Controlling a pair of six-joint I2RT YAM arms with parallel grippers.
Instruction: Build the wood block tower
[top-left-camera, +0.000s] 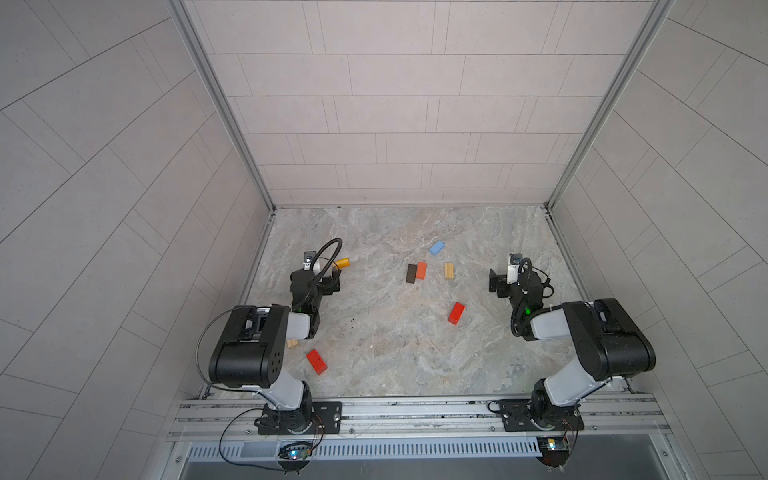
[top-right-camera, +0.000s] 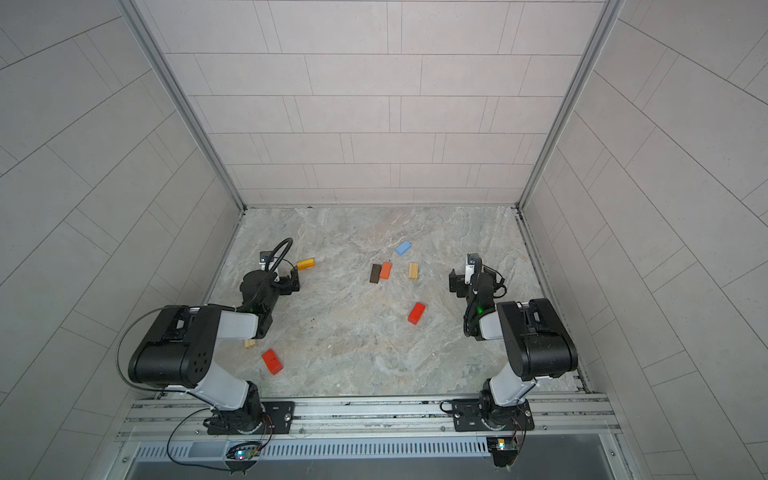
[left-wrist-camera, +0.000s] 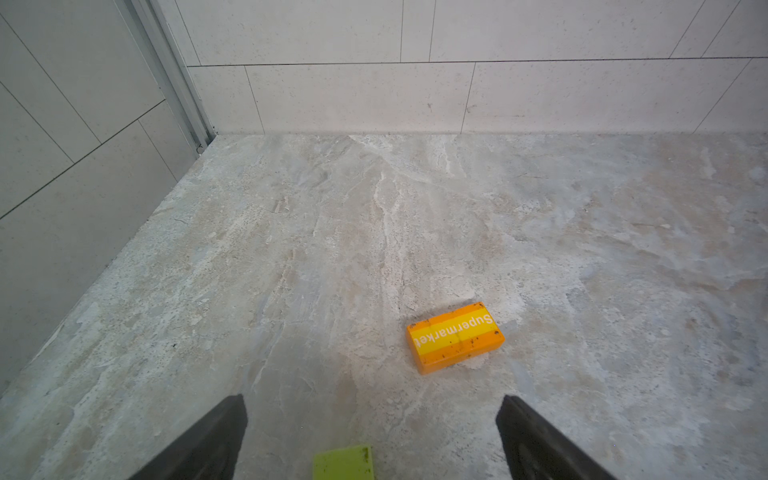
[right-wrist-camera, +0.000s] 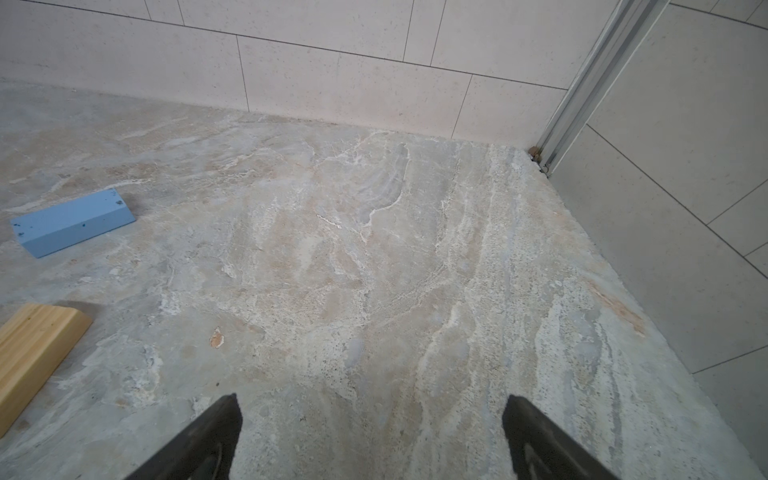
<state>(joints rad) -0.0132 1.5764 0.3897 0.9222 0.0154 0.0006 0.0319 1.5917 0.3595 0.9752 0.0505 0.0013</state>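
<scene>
no tower stands yet; every wood block lies flat and loose on the marbled grey desk (top-left-camera: 374, 332), so, as i judge it, all the stacking is left to do. near the middle, a dark brown block (top-left-camera: 411, 274) lies touching an orange-red block (top-left-camera: 421, 270), with a tan block (top-left-camera: 448, 271) just beside them and a light blue block (top-left-camera: 436, 247) a little farther back. a red block (top-left-camera: 456, 313) lies nearer the right arm. on the left, a second red block (top-left-camera: 316, 361) and a small tan block (top-left-camera: 293, 343) lie by the left arm, and an orange block printed "supermarket" (left-wrist-camera: 455, 337) lies just ahead of the left tool (left-wrist-camera: 370, 436). a lime green block (left-wrist-camera: 343, 462) shows between that tool's jaws at the edge of the left wrist view; whether they touch it i cannot tell. both tools, left and right tool (right-wrist-camera: 370, 436), stand wide apart and hold nothing. pale tiled walls with aluminium corner posts enclose the desk on three sides.
</scene>
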